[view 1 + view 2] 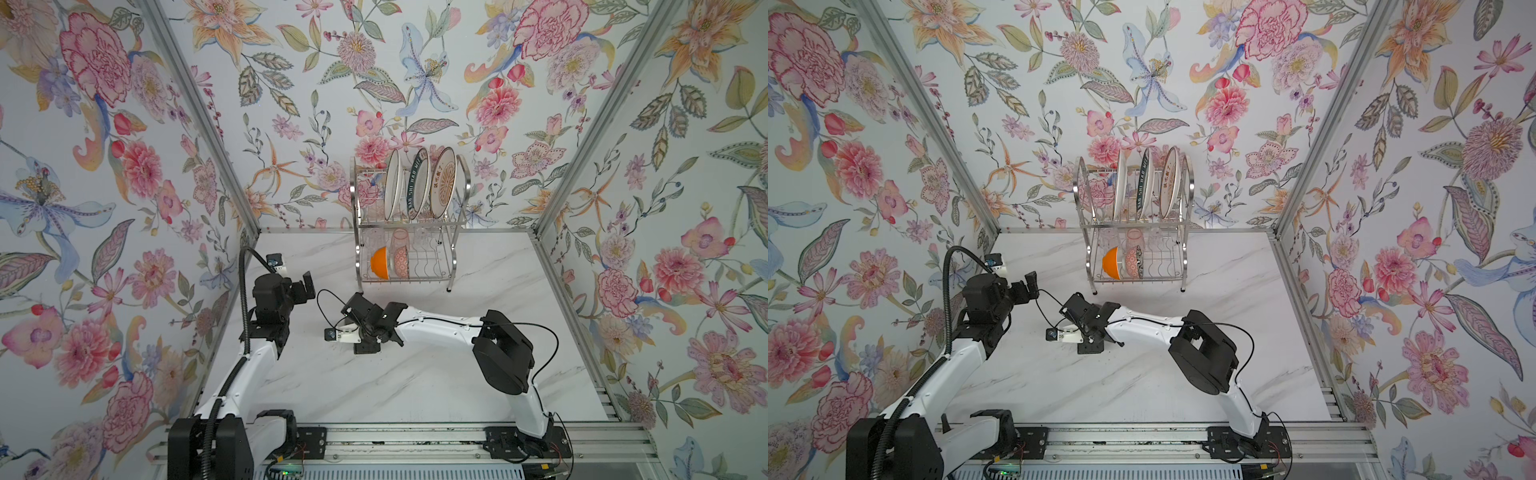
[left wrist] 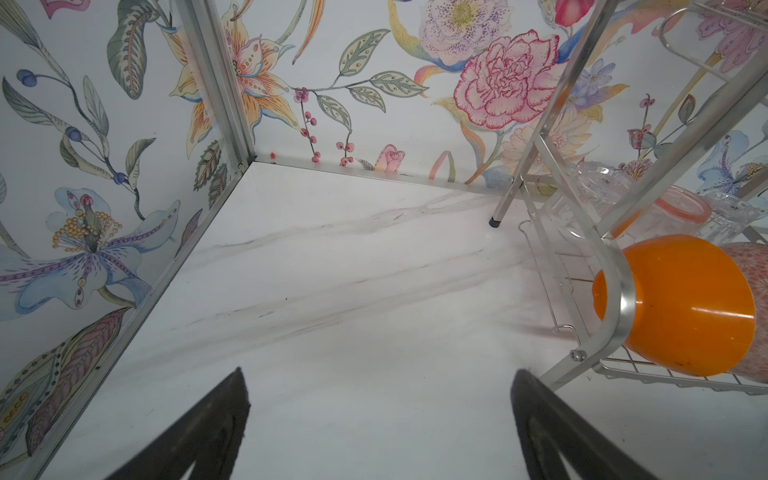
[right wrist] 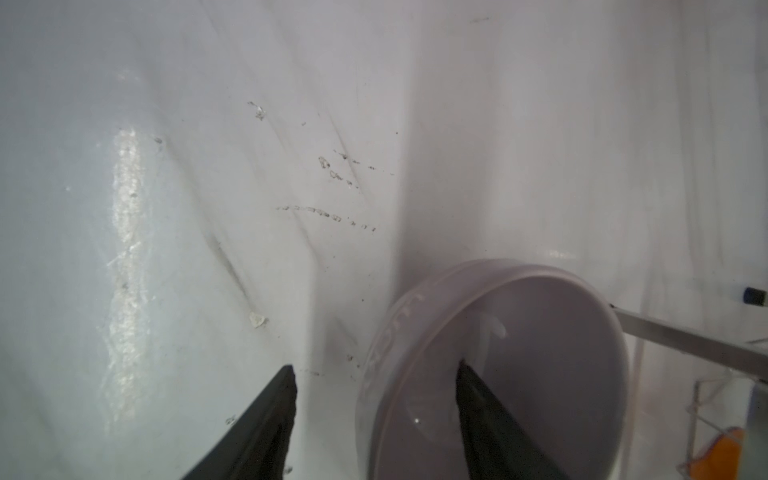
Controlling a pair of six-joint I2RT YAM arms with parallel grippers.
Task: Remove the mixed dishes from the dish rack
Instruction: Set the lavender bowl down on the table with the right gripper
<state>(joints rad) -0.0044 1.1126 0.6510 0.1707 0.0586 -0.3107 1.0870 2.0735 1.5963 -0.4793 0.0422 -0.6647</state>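
Steel wire dish rack [image 1: 355, 249] stands at the back of the marble-look tabletop [image 1: 415, 374]. Two tiers, shiny curved side frames, slotted shelves.

Upper tier has three round plates on edge in the slots. Left to right in both top views: white plate [image 1: 392, 185], teal-lettered plate [image 1: 417, 183], orange sunburst plate [image 1: 442, 183].

Lower tier, front: glossy orange bowl [image 1: 380, 263] on its side, with the patterned bowl [image 1: 401, 262] just beside it, also on edge. Behind them, the pink glass [image 1: 400, 239] sits between two faceted clear glasses [image 1: 374, 237].

Lilac bowl [image 3: 561, 353] is out of the rack, low over the tabletop in front of it. It has a smooth glossy wall and a thick round rim. Only the right wrist view shows it; the wrist hides it in both top views. Can't tell if it sits flat.

Right gripper [image 3: 376, 365] straddles that rim. One black finger is inside the bowl, the other outside with a clear gap to the wall. Jaws are apart, not clamping. The tabletop there is scuffed, with small specks.

Left gripper [image 2: 379, 370] has its fingers spread wide with nothing between them. It's over bare tabletop near the rack's left side, close to the orange bowl.
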